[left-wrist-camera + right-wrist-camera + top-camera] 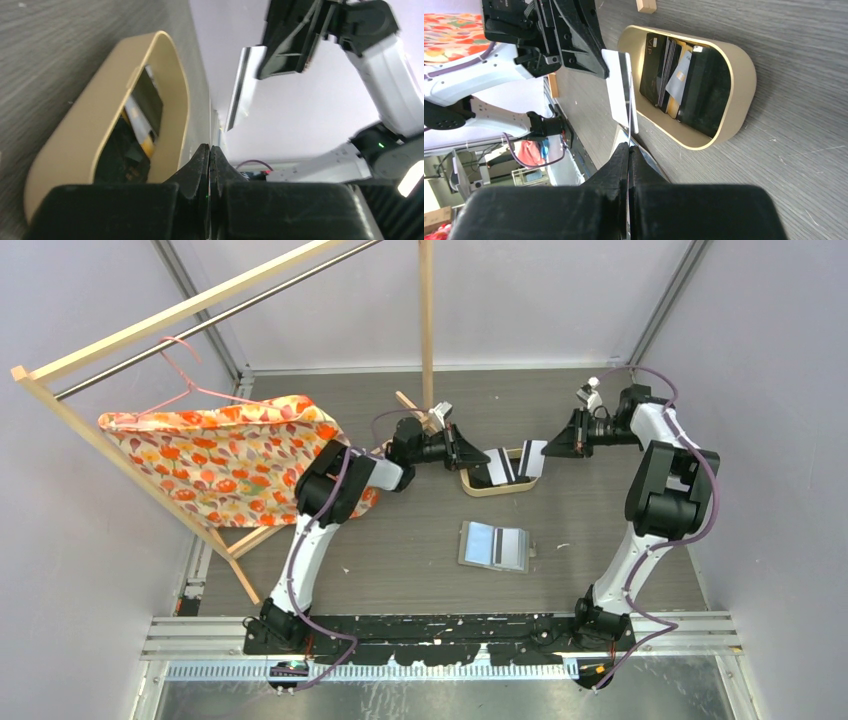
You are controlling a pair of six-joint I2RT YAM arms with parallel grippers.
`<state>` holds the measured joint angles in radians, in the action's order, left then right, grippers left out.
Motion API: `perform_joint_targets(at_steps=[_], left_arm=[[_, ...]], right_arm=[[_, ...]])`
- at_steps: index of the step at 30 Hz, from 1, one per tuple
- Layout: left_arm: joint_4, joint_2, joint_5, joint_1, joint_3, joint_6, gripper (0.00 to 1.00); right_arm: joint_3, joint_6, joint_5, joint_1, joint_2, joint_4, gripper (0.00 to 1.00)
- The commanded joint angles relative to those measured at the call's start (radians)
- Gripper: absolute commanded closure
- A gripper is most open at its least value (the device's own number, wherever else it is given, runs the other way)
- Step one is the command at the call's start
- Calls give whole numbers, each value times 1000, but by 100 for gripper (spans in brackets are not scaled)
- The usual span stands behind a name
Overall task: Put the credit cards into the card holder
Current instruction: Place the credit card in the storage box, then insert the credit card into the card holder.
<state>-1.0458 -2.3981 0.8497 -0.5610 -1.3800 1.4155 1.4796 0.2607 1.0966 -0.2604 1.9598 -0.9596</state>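
The credit cards (674, 75) stand stacked on edge, dark and whitish, in an oval light-wood tray (744, 75) at the table's back centre (500, 491). My right gripper (629, 147) is shut on one white credit card (618, 95), holding it edge-on in the air just right of the tray (533, 458). Above the left part of the tray, my left gripper (472, 454) is shut with nothing visible between its fingers (210, 150); its tips point at the held card (245, 85). The card holder (493, 545) lies open and flat on the table in front of the tray.
A wooden clothes rack with a pink hanger and an orange floral cloth (230, 455) fills the left side. One rack post (427, 320) rises just behind the tray, with a small wooden block (646, 5) at its foot. Grey walls enclose the table.
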Motion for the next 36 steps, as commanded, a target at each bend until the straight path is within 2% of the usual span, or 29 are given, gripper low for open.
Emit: perform_joint_targets(at_steps=[1, 9, 10, 14, 18, 25, 36], left_arm=[[318, 124, -89, 6, -27, -242, 100], [663, 179, -197, -21, -91, -481, 95], [702, 184, -208, -26, -100, -501, 92], [800, 226, -283, -44, -115, -589, 69], [866, 286, -338, -63, -118, -672, 59], [912, 359, -387, -98, -103, -780, 53], [905, 542, -478, -234, 18, -954, 51]], right_arm=[[-3, -21, 0, -5, -62, 38, 99], [-10, -20, 10, -5, -81, 38, 99], [-11, -19, 9, -6, -85, 38, 99], [-16, -10, 8, -4, -107, 30, 99], [-22, 8, 0, -2, -142, 17, 99], [-62, 52, -27, 4, -220, -18, 99], [-171, 277, 2, 3, -381, -223, 99]])
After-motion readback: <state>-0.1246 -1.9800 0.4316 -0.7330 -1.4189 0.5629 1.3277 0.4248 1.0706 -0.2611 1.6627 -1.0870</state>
